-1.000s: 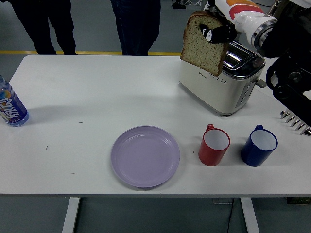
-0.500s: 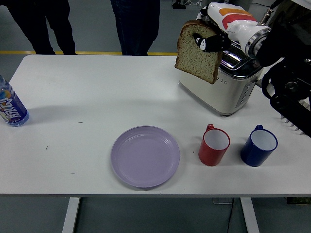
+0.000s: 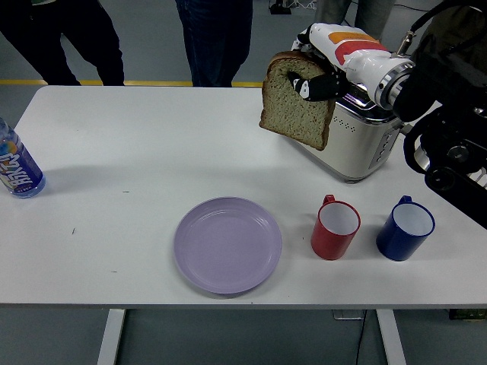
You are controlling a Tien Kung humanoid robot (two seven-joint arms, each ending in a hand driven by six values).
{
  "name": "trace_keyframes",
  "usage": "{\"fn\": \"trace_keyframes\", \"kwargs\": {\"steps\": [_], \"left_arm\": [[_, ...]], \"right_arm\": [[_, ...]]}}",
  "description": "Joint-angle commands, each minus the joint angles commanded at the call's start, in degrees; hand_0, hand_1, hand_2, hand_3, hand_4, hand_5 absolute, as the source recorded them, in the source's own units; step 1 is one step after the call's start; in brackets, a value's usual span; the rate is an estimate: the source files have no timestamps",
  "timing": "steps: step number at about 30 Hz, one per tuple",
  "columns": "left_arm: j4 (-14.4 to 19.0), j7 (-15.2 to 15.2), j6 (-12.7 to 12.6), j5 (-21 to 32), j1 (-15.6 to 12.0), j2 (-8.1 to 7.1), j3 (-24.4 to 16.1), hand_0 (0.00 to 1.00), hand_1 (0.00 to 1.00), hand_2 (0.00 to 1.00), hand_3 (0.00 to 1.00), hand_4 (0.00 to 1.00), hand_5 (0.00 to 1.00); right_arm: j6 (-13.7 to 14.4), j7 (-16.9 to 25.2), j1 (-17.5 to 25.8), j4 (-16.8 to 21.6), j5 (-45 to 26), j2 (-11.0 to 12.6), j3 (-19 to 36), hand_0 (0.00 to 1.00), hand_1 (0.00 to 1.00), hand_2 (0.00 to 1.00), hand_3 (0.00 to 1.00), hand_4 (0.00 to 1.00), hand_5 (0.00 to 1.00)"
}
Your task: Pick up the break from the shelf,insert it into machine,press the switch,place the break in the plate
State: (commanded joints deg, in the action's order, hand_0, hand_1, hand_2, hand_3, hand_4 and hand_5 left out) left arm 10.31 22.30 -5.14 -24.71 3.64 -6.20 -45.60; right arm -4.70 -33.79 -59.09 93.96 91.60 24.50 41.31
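Brown bread (image 3: 295,103) hangs pinched in our right hand (image 3: 323,72), left of the toaster (image 3: 358,133); we carry it level toward the plate (image 3: 227,244) at seven o'clock, then lower gently

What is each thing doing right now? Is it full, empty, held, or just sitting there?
Bread slice: held in the air, tilted, left of the toaster.
Right hand: shut on the bread.
Toaster: upright on the table.
Purple plate: empty.
Red mug: upright, empty.
Blue mug: upright, empty.
Bottle: standing at the left edge.
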Motion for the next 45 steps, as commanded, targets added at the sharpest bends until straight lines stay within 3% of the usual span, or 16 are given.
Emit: {"fn": "trace_keyframes", "kwargs": {"steps": [27, 45], "left_arm": [[0.0, -0.13, 0.07, 0.56, 0.33, 0.05, 0.36, 0.383, 0.501, 0.657, 0.782, 0.645, 0.998], [0.0, -0.18, 0.13, 0.8, 0.49, 0.05, 0.6, 0.382, 0.501, 0.656, 0.782, 0.646, 0.998]], "right_arm": [[-0.96, -0.46, 1.96, 4.39, -4.38, 0.61, -0.59, 0.082, 0.163, 0.408, 0.448, 0.432, 0.109], [-0.78, 0.3, 3.65, 5.63, -8.92, -1.13, -1.11, 0.078, 0.162, 0.405, 0.447, 0.433, 0.108]]}}
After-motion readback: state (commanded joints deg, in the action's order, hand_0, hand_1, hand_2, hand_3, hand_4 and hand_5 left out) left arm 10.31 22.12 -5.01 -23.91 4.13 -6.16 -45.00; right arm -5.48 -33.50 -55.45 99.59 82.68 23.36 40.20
